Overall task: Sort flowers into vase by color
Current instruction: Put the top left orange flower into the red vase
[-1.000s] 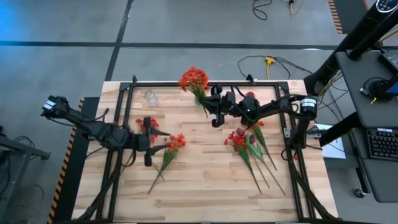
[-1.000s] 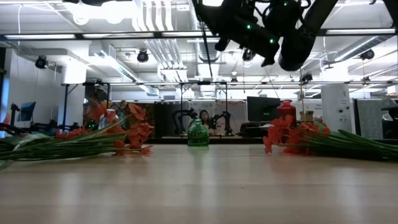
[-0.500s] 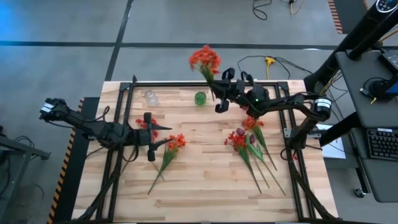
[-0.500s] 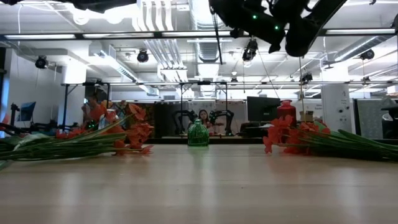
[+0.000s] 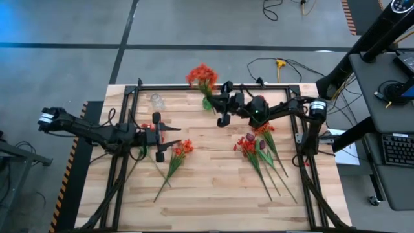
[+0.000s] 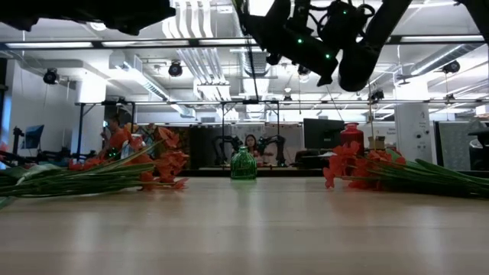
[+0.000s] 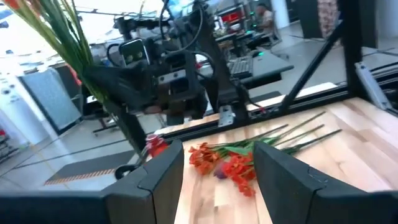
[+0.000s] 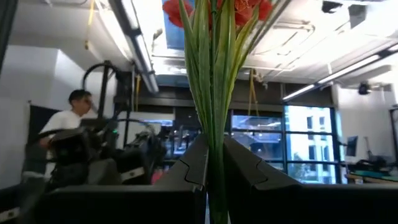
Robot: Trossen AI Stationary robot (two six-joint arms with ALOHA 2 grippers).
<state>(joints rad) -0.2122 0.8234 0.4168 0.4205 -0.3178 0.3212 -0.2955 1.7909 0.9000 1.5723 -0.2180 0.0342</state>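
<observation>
Our right gripper (image 5: 218, 103) is clamped on the thin green stems of a bunch of orange clustered artificial flowers (image 5: 202, 75), held upright so the stems can drop into the small green glass vase (image 5: 207, 102) below. Our left gripper (image 5: 157, 136) hovers with fingers spread and empty over the pale wooden table (image 5: 213, 188), near another orange bunch (image 5: 174, 157).

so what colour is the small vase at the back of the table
Green vase, clearest in the low view.
</observation>
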